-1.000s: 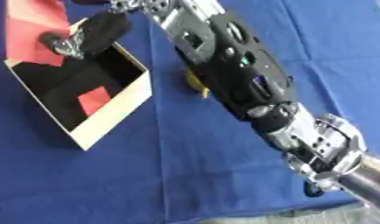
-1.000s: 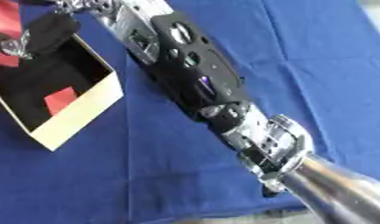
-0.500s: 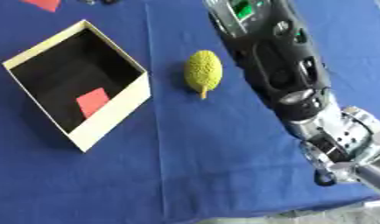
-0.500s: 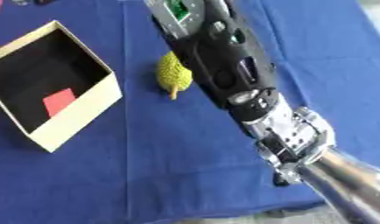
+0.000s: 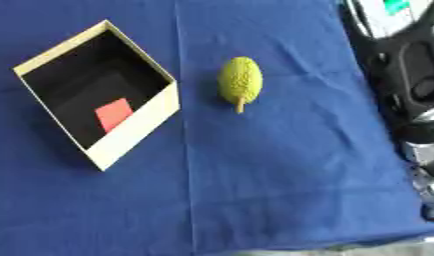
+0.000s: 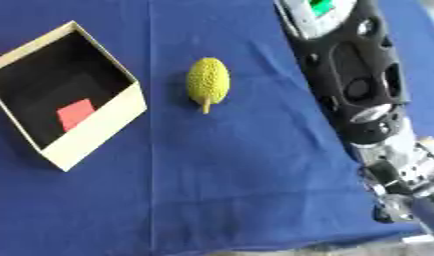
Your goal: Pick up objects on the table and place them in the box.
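A table draped in a deep blue cloth (image 6: 238,190) is filling both views, a straight crease running down the fabric from twelve to six o'clock. The robot's black right arm with silver joints (image 6: 356,95) is stretching along the three o'clock side from the top edge toward the lower corner; its hand is lying beyond the top of the pictures, so I cannot tell whether the fingers are spread, pressed together or pinching anything. An open square cardboard box with cream walls and a black inside (image 5: 142,122) is sitting at about nine to ten o'clock, turned cornerwise, and a small flat red piece (image 5: 114,114) is lying on its floor. A bumpy yellow-green oval fruit with a short stem (image 6: 208,82) is lying on the cloth near the centre, just beside the box toward three o'clock but apart from it, stem pointing to six o'clock.
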You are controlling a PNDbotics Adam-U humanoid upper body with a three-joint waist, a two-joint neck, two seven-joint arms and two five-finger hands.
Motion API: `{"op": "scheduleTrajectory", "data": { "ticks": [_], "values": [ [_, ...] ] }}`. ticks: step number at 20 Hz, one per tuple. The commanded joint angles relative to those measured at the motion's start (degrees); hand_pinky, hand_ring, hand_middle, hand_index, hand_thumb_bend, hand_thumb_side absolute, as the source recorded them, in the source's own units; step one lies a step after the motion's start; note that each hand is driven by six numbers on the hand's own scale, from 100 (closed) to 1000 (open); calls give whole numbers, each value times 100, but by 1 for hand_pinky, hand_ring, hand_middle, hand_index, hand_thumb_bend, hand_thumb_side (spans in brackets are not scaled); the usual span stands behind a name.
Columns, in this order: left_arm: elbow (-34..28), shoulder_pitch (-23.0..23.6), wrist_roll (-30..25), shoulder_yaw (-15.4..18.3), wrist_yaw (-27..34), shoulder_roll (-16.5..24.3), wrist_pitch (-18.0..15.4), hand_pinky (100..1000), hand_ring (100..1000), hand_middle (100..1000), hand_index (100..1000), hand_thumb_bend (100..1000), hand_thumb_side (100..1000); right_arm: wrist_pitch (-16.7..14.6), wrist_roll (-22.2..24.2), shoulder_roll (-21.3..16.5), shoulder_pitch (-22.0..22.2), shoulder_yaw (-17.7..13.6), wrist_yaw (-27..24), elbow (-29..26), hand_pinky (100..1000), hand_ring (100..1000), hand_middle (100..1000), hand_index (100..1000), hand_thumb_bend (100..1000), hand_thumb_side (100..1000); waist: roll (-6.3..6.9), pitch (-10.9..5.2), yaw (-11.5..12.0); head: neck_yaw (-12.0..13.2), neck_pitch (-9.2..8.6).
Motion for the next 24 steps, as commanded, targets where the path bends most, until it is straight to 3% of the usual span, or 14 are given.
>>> {"op": "scheduleTrajectory", "data": {
  "ticks": [1, 3, 4, 6, 10, 14, 19, 24],
  "values": [
    [-99, -22, 0, 57, -20, 164, 23, 708, 781, 761, 801, 168, 701, -83, 72, -615, 217, -131, 33, -420, 845, 861, 706, 904, 100, 665, 21, -92, -15, 74, -73],
    [-99, -12, 1, 62, -18, 160, 34, 708, 782, 761, 802, 167, 704, -106, 151, -798, 456, -167, 34, -534, 845, 850, 671, 894, 100, 610, 28, -84, -34, 142, -93],
    [-99, -13, 1, 62, -15, 155, 37, 708, 782, 761, 802, 167, 703, -79, 160, -832, 516, -181, 4, -538, 842, 829, 601, 861, 100, 529, 33, -83, -41, 167, -99],
    [-99, -24, -5, 55, -8, 137, 40, 709, 783, 761, 802, 167, 703, -12, 125, -831, 552, -198, -52, -490, 842, 815, 565, 831, 100, 450, 51, -81, -45, 169, -132],
    [-99, -35, -7, 52, -6, 138, 28, 709, 783, 760, 802, 170, 699, -44, 238, -657, 360, -91, 103, -325, 841, 790, 528, 798, 100, 337, 81, -91, -40, -179, -325],
    [-99, -70, -36, 17, 11, 116, 21, 709, 783, 760, 802, 170, 698, -217, 569, -86, -143, 235, 528, 103, 836, 762, 497, 765, 100, 248, 114, -106, -14, -348, -373],
    [-99, -96, -70, -6, 36, 93, 15, 709, 783, 760, 802, 171, 699, -445, 919, 783, -710, 576, 1158, 988, 836, 754, 490, 754, 100, 249, 110, -97, 58, -449, -340],
    [-99, -154, -117, -39, 70, 70, 1, 709, 784, 760, 802, 172, 700, -822, 1013, 1539, -994, 798, 2012, 1991, 830, 754, 499, 767, 100, 242, 68, -73, 140, -510, -300]
  ]
}}
